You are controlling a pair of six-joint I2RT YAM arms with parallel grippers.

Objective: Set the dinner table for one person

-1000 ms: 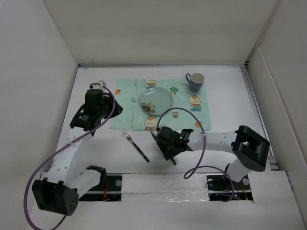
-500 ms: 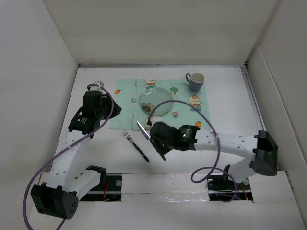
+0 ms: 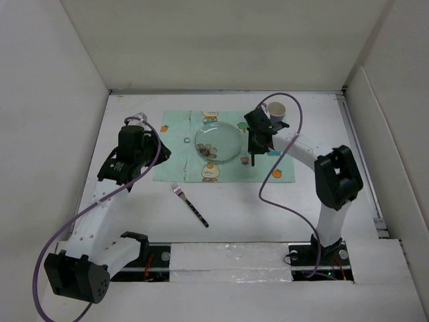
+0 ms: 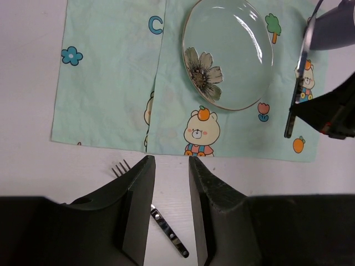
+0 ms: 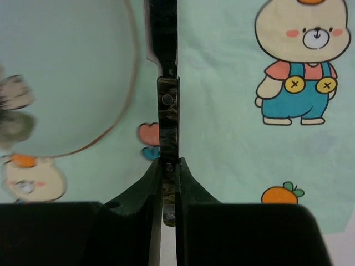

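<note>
The dinner table (image 3: 301, 201) carries a mint-green placemat (image 3: 175, 144). On it sit a glass plate (image 3: 218, 142) with a flower print and a grey mug (image 3: 273, 114). My right gripper (image 5: 168, 172) is shut on the dark handle of a knife (image 5: 167, 105). The knife hangs over the placemat just right of the plate, blade pointing toward the far side. In the top view the knife (image 3: 253, 157) sits below the right gripper (image 3: 258, 137). A fork (image 3: 190, 204) lies on the bare table in front of the placemat. My left gripper (image 4: 171, 160) hovers open over the placemat's left edge, holding nothing.
White wall panels (image 3: 60, 100) close in the table on three sides. A purple cable (image 3: 281, 181) loops from the right arm over the table's right half. The left arm (image 3: 100, 201) stretches along the left side.
My right gripper closed on the knife near the table's front, lifted it and carried it toward the far side to the placemat beside the plate. The left arm has barely moved.
</note>
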